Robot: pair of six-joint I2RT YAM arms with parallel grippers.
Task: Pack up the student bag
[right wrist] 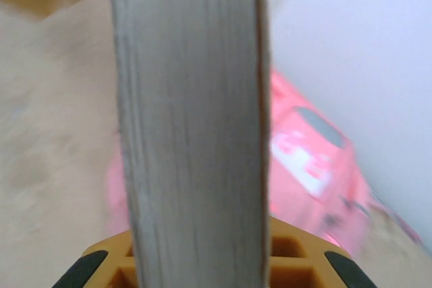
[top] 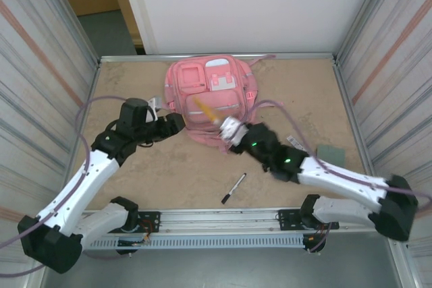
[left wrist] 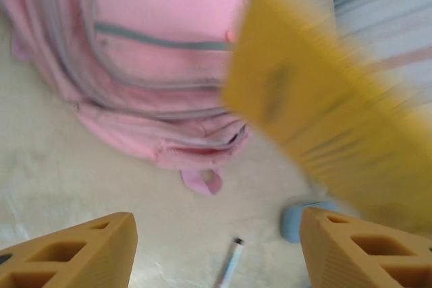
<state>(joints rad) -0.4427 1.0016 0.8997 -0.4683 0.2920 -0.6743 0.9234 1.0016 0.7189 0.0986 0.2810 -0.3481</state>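
The pink student bag (top: 209,96) lies flat at the back middle of the table, front pockets up. My right gripper (top: 229,129) is at the bag's near edge, shut on a yellow-covered book (top: 204,108) that sticks out over the bag. The right wrist view looks along the book's grey page edge (right wrist: 196,133), with the bag (right wrist: 310,160) beyond it. My left gripper (top: 177,123) stands open at the bag's left near corner with nothing between its fingers. From the left wrist, the book (left wrist: 324,112) is a yellow blur over the bag (left wrist: 148,65).
A pen (top: 234,188) lies on the table in front of the bag, also seen from the left wrist as pen (left wrist: 229,264). A grey-green flat pad (top: 331,152) lies at the right. Corrugated metal walls (top: 40,85) close in both sides.
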